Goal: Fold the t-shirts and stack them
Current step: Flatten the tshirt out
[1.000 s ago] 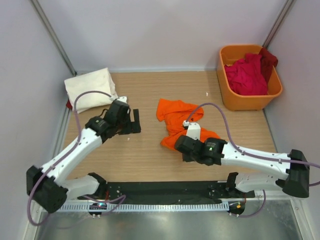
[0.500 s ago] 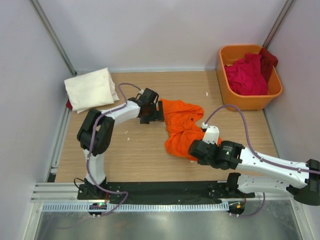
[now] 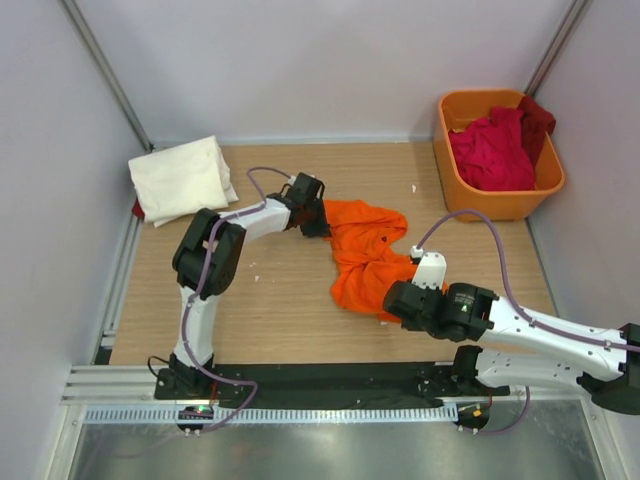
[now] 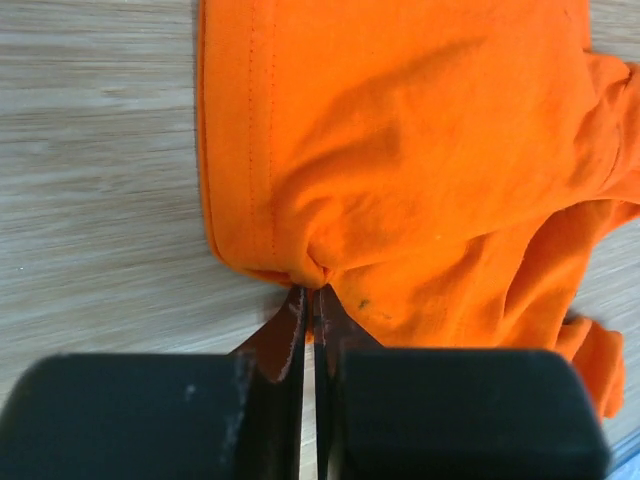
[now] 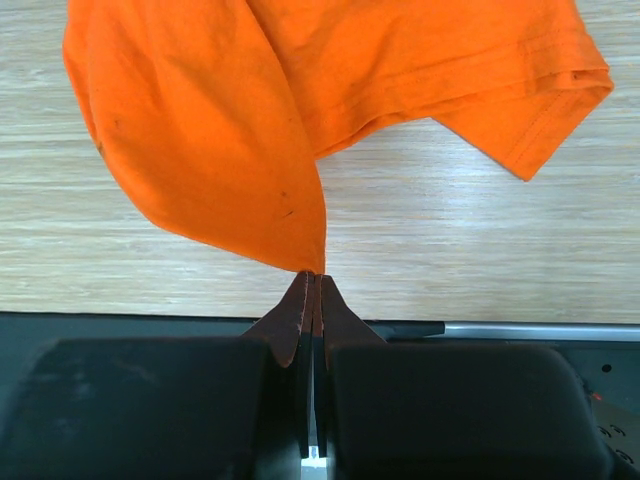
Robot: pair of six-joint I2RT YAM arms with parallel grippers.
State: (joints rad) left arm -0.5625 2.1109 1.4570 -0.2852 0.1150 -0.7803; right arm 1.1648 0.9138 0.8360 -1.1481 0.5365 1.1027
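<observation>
A bright orange t-shirt point(image 3: 365, 250) lies crumpled on the wooden table, stretched between both arms. My left gripper point(image 3: 322, 222) is shut on its left edge; in the left wrist view the orange cloth point(image 4: 400, 150) bunches at the fingertips, by the stitched hem. My right gripper point(image 3: 392, 298) is shut on a pointed corner of the orange t-shirt point(image 5: 220, 140) near the table's front edge. A folded cream-white t-shirt point(image 3: 182, 178) lies at the back left with a bit of red cloth point(image 3: 138, 209) under it. Crimson t-shirts point(image 3: 492, 150) fill the tub.
The rigid orange plastic tub point(image 3: 452, 170) stands at the back right against the wall. A black rail point(image 3: 330, 380) runs along the table's near edge, seen under the right gripper. Grey walls close in the left, back and right sides.
The left arm swung right from beside the cream-white shirt to the orange shirt's left edge and shut on it. The right gripper pulled its corner to the right, stretching the shirt.
</observation>
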